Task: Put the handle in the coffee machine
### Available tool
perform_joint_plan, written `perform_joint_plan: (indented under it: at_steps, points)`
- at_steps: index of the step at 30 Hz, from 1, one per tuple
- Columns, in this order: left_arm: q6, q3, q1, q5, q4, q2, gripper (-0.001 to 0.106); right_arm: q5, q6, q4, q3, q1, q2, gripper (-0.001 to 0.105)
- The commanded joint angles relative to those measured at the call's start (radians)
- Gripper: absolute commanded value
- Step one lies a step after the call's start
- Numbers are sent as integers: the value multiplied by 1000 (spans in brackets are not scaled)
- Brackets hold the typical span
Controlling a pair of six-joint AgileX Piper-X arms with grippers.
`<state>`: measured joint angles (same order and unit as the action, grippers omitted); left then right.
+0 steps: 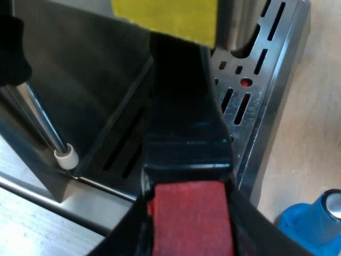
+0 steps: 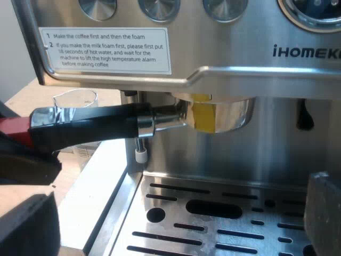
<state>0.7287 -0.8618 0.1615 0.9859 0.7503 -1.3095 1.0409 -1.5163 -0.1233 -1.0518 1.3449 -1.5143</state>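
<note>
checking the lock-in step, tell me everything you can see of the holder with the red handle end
The holder is a shiny metal cup bearing a yellow patch, with a black handle ending in a red end. It lies level, its cup up under the front of the espresso machine, above the drip tray. The left gripper clamps the red end. Whether it is locked I cannot tell.

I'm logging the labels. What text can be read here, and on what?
Sticker: "1 Make the coffee first and then the foam"
Sticker: "2 If you make the milk foam first, please first put 18 seconds of hot water, and wait for the machine to lift the high temperature alarm before making coffee"
Machine: "iHOMEKE", cut off
Glass: marks too small to read
</note>
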Motion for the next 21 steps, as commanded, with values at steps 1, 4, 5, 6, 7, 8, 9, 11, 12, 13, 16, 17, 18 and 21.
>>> perform_joint_plan:
  at_steps: [1, 4, 5, 6, 7, 8, 9, 11, 12, 13, 16, 17, 18, 21]
  points:
    - [15, -28, -4, 248, -90, 32, 0, 9, -13, 2, 1, -4, 6, 94]
    - [15, -28, -4, 248, -92, 32, 0, 9, -13, 2, 1, -4, 6, 94]
    - [15, -28, -4, 248, -97, 32, 0, 9, -13, 2, 1, -4, 6, 94]
    - [19, -28, -4, 248, -99, 32, 0, 9, -13, 2, 1, -4, 6, 94]
    - [31, -28, -4, 248, -105, 32, 0, 9, -13, 2, 1, -4, 6, 94]
    - [41, -28, -4, 248, -109, 32, 0, 9, -13, 2, 1, -4, 6, 94]
    - [54, -28, -4, 248, -113, 32, 0, 9, -13, 2, 1, -4, 6, 94]
    - [125, -28, -4, 248, -126, 32, 0, 9, -13, 2, 1, -4, 6, 94]
    - [130, -28, -4, 248, -127, 32, 0, 9, -13, 2, 1, -4, 6, 94]
    - [135, -28, -4, 250, -126, 32, 0, 9, -13, 2, 1, -4, 6, 94]
    - [135, -28, -4, 250, -124, 32, 0, 9, -13, 2, 1, -4, 6, 94]
    - [135, -28, -4, 250, -124, 32, 0, 9, -13, 2, 1, -4, 6, 94]
    - [137, -28, -4, 250, -120, 32, 0, 9, -13, 2, 1, -4, 6, 94]
    - [162, -28, -4, 250, -105, 32, 0, 9, -13, 2, 1, -4, 6, 94]
